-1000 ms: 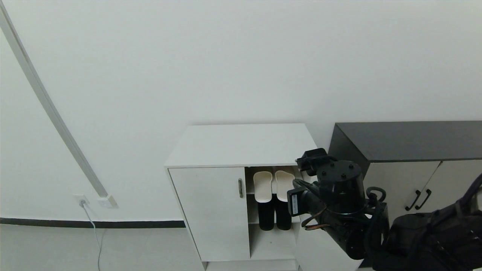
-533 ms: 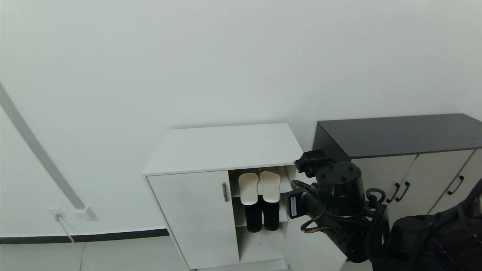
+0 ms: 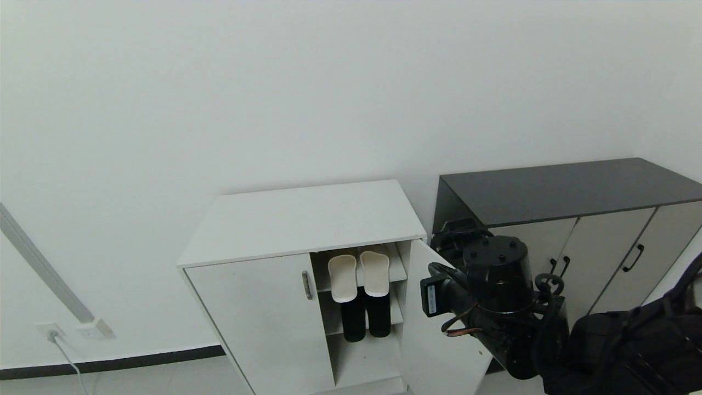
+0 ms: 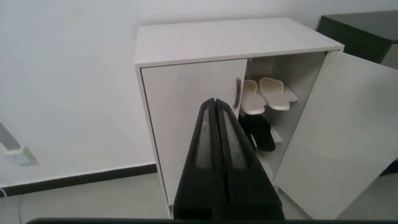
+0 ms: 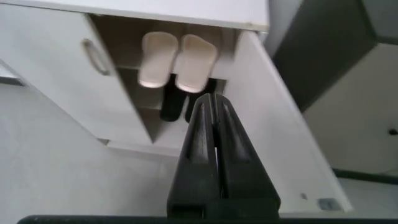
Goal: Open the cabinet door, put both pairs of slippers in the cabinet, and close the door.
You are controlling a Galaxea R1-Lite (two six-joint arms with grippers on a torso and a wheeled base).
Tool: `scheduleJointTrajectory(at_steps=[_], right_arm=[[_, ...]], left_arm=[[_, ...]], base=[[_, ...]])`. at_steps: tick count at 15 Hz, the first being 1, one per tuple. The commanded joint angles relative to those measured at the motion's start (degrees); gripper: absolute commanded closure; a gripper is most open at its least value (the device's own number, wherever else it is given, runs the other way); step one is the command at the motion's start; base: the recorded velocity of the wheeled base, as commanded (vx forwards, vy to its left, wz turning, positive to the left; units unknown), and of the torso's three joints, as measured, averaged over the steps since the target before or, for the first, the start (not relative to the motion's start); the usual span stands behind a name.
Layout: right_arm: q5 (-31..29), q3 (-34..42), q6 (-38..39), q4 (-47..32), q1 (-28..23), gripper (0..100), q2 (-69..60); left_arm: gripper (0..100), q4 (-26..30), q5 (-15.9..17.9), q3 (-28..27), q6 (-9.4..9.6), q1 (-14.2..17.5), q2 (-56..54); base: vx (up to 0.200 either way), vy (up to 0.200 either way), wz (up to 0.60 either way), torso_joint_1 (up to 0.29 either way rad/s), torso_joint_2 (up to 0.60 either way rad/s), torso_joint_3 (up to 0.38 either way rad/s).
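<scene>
One shift runs through the last second: in the head view the socket [image 3: 52,332], the cabinet [image 3: 301,222] and the sideboard [image 3: 565,186] all slide left together, so the camera is moving, not the furniture. The right arm [image 3: 496,285] keeps its place in the picture, just beside the right door [image 3: 439,340]. More of that door's inner face shows now than a second ago. Whether it has swung or is only seen from a new angle, I cannot tell. My reading is that the robot is lining itself up on the door, since closing it looks like the one step left.

The cabinet's left door [image 3: 258,323] is closed, its handle [image 3: 306,285] at the inner edge. Beside it the right half stands open. The white slippers [image 3: 358,269] lie side by side on the upper shelf [image 3: 398,266], their ends jutting past its front edge. The black slippers [image 3: 366,321] sit directly under them on the middle shelf [image 3: 396,314], also overhanging. Both pairs are inside, clear of the left door. The overhang may meet the right door as it closes.

The left jaws are pressed together and hold nothing, pointing at the cabinet from well back. The right jaws are likewise closed and bare, aimed at the open half near the door's inner face. The sideboard's doors are closed.
</scene>
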State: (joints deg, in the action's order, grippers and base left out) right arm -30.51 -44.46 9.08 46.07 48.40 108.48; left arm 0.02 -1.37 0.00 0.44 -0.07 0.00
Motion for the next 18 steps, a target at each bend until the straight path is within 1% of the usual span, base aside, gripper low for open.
scheduleJointTrajectory(at_steps=[1, 2, 7, 12, 14, 15, 16, 18], right_arm=[[0.02, -0.01, -0.12, 0.60, 0.12, 100, 0.32], [0.02, 0.07, -0.12, 0.78, -0.06, 100, 0.32], [0.10, -0.01, -0.21, 0.60, -0.94, 100, 0.68], [-0.16, -0.89, -0.21, 0.69, -4.10, 100, 1.47], [-0.16, -0.98, -0.12, 0.78, -6.30, 100, 2.43], [0.10, -1.24, -0.29, 0.78, -8.76, 100, 3.84], [0.54, -1.68, -0.64, 0.78, -9.72, 100, 4.72], [1.51, -4.58, -0.91, 0.78, -12.01, 100, 7.53]], left_arm=[[100, -0.02, -0.04, 0.00, 0.00, -0.01, 0.09], [100, 0.06, -0.04, 0.00, 0.00, -0.01, 0.09], [100, -0.02, 0.05, 0.00, 0.00, -0.01, 0.09], [100, 0.06, 0.05, 0.00, 0.00, -0.01, 0.09], [100, 0.06, 0.05, 0.00, 0.00, -0.01, 0.00], [100, 0.06, 0.05, 0.00, 0.00, -0.01, 0.00], [100, 0.06, 0.57, 0.00, 0.18, -0.01, 0.09], [100, 0.06, 1.01, 0.00, 0.26, -0.01, 0.09]], base=[[0.000, 0.000, 0.00, 0.000, 0.00, 0.000], [0.000, 0.000, 0.00, 0.000, 0.00, 0.000], [-0.200, 0.000, 0.00, 0.003, 0.01, 0.002], [0.000, 0.000, 0.00, 0.000, 0.00, 0.000], [0.000, 0.000, 0.00, 0.000, 0.00, 0.000], [0.000, 0.000, 0.00, 0.000, 0.00, 0.000], [0.000, 0.000, 0.00, 0.000, 0.00, 0.000], [0.000, 0.000, 0.00, 0.000, 0.00, 0.000]])
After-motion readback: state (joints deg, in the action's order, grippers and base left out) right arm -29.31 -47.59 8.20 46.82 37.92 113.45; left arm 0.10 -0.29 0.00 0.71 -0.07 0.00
